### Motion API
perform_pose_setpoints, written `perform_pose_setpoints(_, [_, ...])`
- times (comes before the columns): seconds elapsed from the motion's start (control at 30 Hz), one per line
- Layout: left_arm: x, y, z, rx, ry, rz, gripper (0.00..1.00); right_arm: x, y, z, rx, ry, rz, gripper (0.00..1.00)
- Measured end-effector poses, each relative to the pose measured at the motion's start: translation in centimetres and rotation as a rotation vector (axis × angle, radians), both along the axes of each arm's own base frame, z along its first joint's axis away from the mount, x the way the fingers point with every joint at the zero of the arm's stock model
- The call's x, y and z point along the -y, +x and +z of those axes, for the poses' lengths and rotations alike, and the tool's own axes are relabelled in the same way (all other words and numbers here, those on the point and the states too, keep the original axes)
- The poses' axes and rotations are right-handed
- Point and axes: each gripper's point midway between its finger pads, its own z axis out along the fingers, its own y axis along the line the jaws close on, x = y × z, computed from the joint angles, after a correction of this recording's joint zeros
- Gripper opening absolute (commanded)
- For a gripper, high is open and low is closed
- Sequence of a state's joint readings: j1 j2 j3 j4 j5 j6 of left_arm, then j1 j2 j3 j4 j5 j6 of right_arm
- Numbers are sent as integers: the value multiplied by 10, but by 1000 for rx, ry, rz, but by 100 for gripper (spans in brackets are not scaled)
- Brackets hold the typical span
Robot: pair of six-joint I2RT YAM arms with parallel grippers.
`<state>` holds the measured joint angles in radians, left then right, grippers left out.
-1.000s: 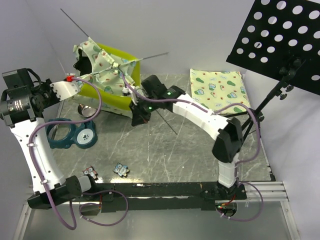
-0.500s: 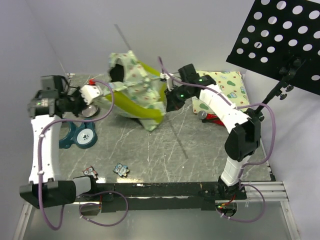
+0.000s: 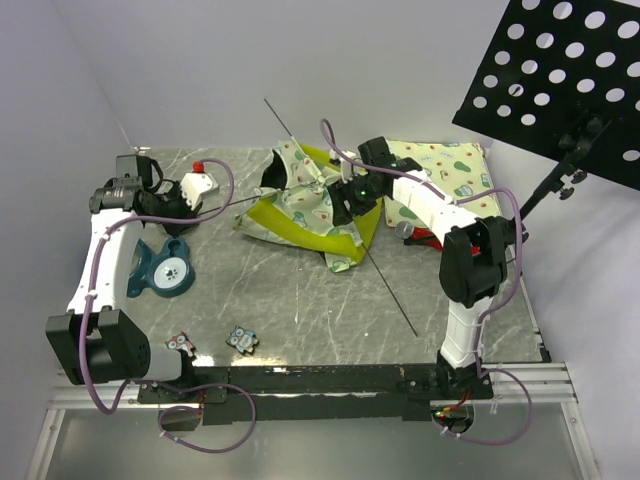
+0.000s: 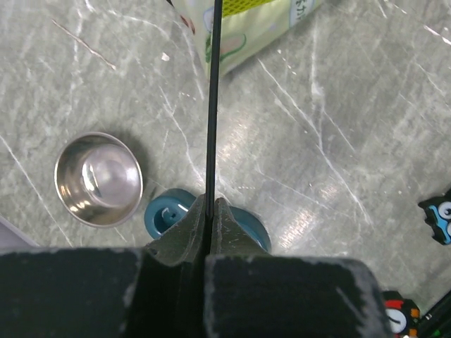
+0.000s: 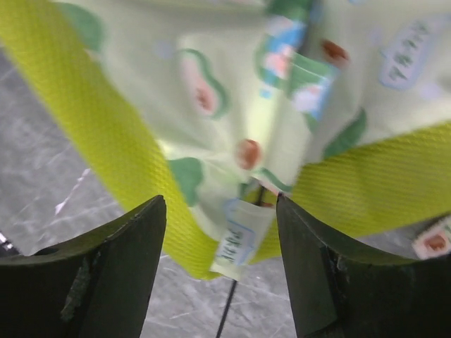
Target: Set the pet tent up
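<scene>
While L gripper [image 4: 209, 208] is pressed together on a thin black pole [image 4: 213, 105], pinching it between both fingers, that pole runs straight ahead from the tips to the pet tent [image 3: 308, 208].

Tent: lies crumpled, not domed, on worktop [image 3: 300, 300], mid-rear. Lime panels along its lower edge, avocado-print cloth bunched on top, dark opening at its left end.

R gripper [image 5: 220, 201]: jaws spread wide. Tent cloth + small sewn label [image 5: 236, 243] just in front of the gap; can't tell if the fingers touch the cloth. Top view puts R gripper at tent's upper right side.

2nd pole [image 3: 392, 302] sticks out of tent both ways: one end up-left toward rear wall, other slanting across worktop toward near right.

Below L wrist: steel bowl [image 4: 99, 178] just beside teal paw-print piece [image 3: 165, 272], both apart from tent.

Flat printed mat [image 3: 445, 165] rear right, partly behind R arm. Owl figures [image 3: 240, 338], two, near front edge. Black perforated stand [image 3: 570, 70] far right.
</scene>
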<state>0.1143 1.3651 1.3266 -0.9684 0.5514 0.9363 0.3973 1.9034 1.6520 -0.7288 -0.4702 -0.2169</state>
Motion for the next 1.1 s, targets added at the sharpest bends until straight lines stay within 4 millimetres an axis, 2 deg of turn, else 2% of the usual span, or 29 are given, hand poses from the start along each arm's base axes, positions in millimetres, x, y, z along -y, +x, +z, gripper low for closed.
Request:
perform_pose_setpoints(0.07, [0, 2, -2, 4, -4, 7, 1, 8, 6, -10, -5, -23, -41, 71])
perform_pose_setpoints(0.17, [1, -1, -9, -14, -11, 14, 1, 15, 13, -14, 1, -36, -86, 71])
perform_pose_setpoints(0.33, [3, -3, -17, -36, -34, 30, 1, 1, 23, -16, -10, 26, -87, 72])
perform_pose_setpoints(0.4, [6, -4, -19, -47, -55, 36, 1, -12, 26, -22, -45, 79, -65, 66])
perform_pose_setpoints(0.5, [13, -3, -18, -51, -90, 36, 1, -27, 22, -38, -130, 144, -37, 45])
perform_pose_setpoints(0.63, [23, 0, -14, -51, -138, 40, 1, -40, 13, -51, -233, 210, -16, 27])
perform_pose_setpoints(0.67, [25, 0, -13, -53, -145, 40, 1, -42, 11, -50, -246, 221, -14, 17])
perform_pose_setpoints(0.7, [26, 0, -13, -55, -150, 40, 1, -44, 9, -48, -255, 237, -8, 2])
perform_pose_setpoints(0.8, [34, 4, -14, -56, -169, 23, 1, -47, 7, -32, -249, 271, -3, 0])
perform_pose_setpoints(0.9, [44, 9, -14, -56, -192, 6, 1, -44, 3, -4, -200, 283, -6, 0])
perform_pose_setpoints(0.93, [48, 11, -13, -51, -200, -1, 1, -41, 0, 8, -172, 281, -7, 7])
perform_pose_setpoints(0.97, [51, 12, -12, -46, -209, -7, 1, -38, -2, 16, -153, 279, -8, 33])
perform_pose_setpoints(1.0, [55, 14, -9, -35, -216, -15, 1, -33, -6, 29, -120, 274, -4, 51])
perform_pose_setpoints(1.03, [58, 16, -7, -24, -222, -24, 1, -29, -10, 36, -106, 268, -5, 65])
perform_pose_setpoints(1.1, [66, 19, -4, -10, -230, -47, 1, -19, -16, 50, -66, 237, 24, 79])
